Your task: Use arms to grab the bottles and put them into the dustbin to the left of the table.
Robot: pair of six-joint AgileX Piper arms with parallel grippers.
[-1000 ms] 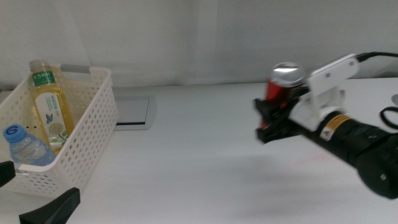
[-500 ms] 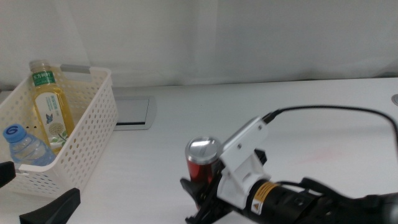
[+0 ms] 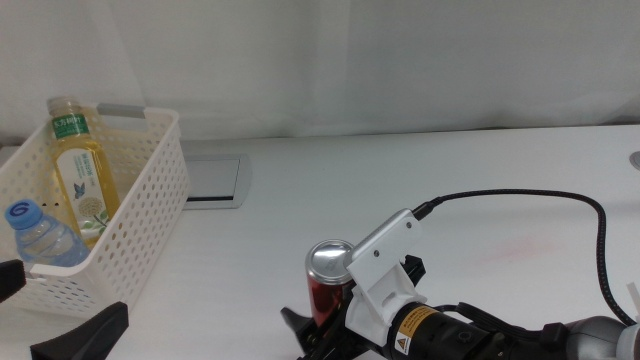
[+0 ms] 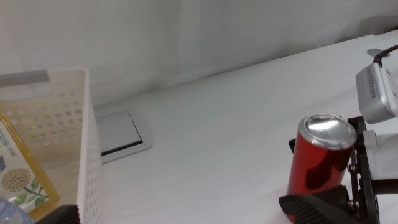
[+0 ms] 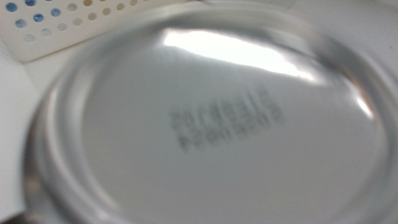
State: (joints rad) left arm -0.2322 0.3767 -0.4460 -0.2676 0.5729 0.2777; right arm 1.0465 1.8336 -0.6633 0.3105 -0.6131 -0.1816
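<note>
The yellow drink bottle [image 3: 80, 170] and the short clear water bottle [image 3: 40, 235] with a blue cap stand inside the white perforated dustbin [image 3: 140, 220] at the table's left. My right gripper [image 3: 325, 325] is opening around an upright red can [image 3: 328, 280] with a silver top, low over the table's front middle. The can's silver end [image 5: 205, 118] fills the right wrist view. The left wrist view shows the can [image 4: 318, 158] and the dustbin's wall [image 4: 84, 143]. My left gripper [image 3: 45, 308] waits open and empty at the bottom left, in front of the dustbin.
A grey-rimmed panel [image 3: 212, 180] lies flat in the white table just right of the dustbin. The right arm's black cable [image 3: 540, 195] loops over the table's right half. A white backdrop closes off the far side.
My right gripper has carried the red can from the right side across and down to the front middle of the table. The left gripper and the bottles have not moved.
</note>
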